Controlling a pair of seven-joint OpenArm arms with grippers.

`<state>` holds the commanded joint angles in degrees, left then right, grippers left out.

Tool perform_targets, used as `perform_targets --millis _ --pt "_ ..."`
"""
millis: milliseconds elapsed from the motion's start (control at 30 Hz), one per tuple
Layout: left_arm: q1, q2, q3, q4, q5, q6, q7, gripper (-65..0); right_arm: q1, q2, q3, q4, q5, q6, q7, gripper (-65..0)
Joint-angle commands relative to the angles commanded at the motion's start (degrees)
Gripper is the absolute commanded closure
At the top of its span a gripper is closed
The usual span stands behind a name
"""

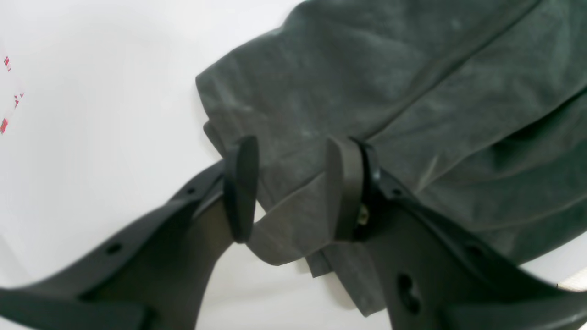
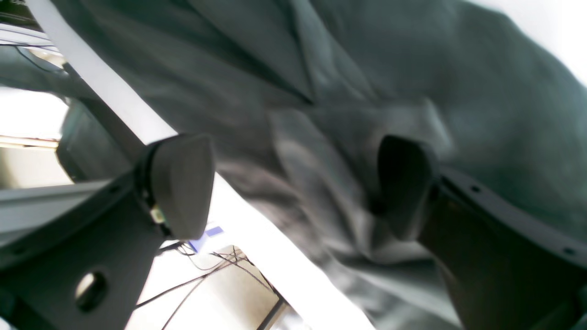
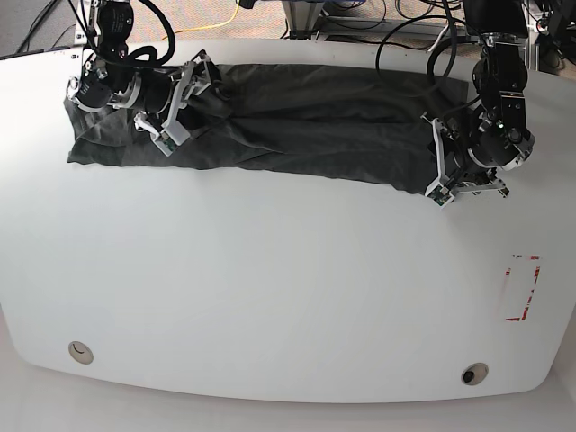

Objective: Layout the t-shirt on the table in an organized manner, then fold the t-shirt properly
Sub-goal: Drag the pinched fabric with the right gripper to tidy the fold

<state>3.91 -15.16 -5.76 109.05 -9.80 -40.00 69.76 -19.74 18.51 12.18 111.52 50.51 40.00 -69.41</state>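
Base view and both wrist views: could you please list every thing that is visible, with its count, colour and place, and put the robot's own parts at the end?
t-shirt: one, dark charcoal grey, spread in a long band across the far part of the table.
table: one, white, fills most of the base view.
grommet holes: two, small and round, near the table's front edge, one toward each corner.
red dashed rectangle mark: one, red, on the table at the base view's right.
cables: several, mostly black, beyond the far table edge.
left end effector: one, black, open, over the t-shirt's edge at the base view's right.
right end effector: one, black, open, over the cloth at the base view's left.
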Motion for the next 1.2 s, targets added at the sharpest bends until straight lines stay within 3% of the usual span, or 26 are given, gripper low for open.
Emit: perform_targets --millis 67,167,500,833,1200 --pt "0.00 0.00 0.00 0.00 0.00 0.00 0.00 -21.7 0.00 -0.09 -0.26 0.00 -0.53 0.00 0.00 -50.4" --pt "0.00 -0.09 -0.09 0.00 0.00 0.00 0.00 -21.7 -0.09 -0.35 -0.35 0.00 -2.64 0.00 0.00 -41.4" --pt "0.00 -0.09 -0.18 0.00 0.00 0.00 0.00 -21.7 -0.26 -0.35 -1.58 -0.09 -4.75 0.00 0.09 -1.4" --pt "-0.18 -0.09 -0.18 -0.09 0.00 0.00 0.00 -21.7 -2.64 0.44 -1.58 0.35 -4.31 0.00 -0.53 -0.6" --pt "0.09 -0.18 -0.26 -0.09 0.00 0.00 0.00 -21.7 -5.80 7.65 -5.01 0.44 2.11 0.00 -0.62 -1.0"
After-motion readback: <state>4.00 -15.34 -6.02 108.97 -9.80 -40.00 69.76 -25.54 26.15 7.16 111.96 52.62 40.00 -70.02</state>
